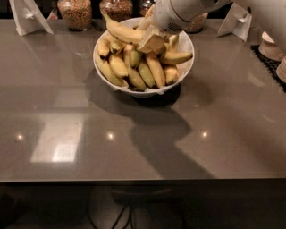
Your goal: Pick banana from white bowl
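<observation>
The white bowl (185, 67) sits at the back middle of the grey table, filled with several short yellow-green bananas. The long ripe banana (121, 32) lies across the top of the pile at the bowl's back left. Its dark stem points up and to the left, and its right end runs in between my fingers. My gripper (151, 39) reaches in from the upper right over the bowl's centre and is shut on that right end. One beige finger (152, 42) shows in front of the banana.
Glass jars of grain (77, 13) stand along the back edge behind the bowl. White folded card stands are at the back left (27, 15) and back right (237, 20). Stacked dishes (273, 44) on a dark mat are at the right edge.
</observation>
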Robot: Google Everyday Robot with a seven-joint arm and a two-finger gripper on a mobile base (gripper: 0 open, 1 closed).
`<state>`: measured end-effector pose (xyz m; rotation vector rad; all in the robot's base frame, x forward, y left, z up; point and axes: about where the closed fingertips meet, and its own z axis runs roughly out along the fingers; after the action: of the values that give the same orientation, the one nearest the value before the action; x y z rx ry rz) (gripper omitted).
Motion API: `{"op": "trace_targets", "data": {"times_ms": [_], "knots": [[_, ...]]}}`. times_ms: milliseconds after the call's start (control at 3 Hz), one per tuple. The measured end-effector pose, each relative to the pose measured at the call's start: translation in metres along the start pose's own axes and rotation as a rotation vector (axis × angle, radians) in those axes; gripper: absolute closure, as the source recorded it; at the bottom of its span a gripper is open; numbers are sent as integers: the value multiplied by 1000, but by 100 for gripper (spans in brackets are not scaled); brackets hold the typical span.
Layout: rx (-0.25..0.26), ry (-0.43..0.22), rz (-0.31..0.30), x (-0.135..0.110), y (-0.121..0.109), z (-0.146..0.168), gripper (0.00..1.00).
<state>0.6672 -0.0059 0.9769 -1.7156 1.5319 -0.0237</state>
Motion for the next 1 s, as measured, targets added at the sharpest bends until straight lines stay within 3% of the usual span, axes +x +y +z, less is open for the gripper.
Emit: {"op": "trace_targets", "data": {"times_ms": [1000], "knots": [[6,57,-36,-11,15,-73,100]]}}
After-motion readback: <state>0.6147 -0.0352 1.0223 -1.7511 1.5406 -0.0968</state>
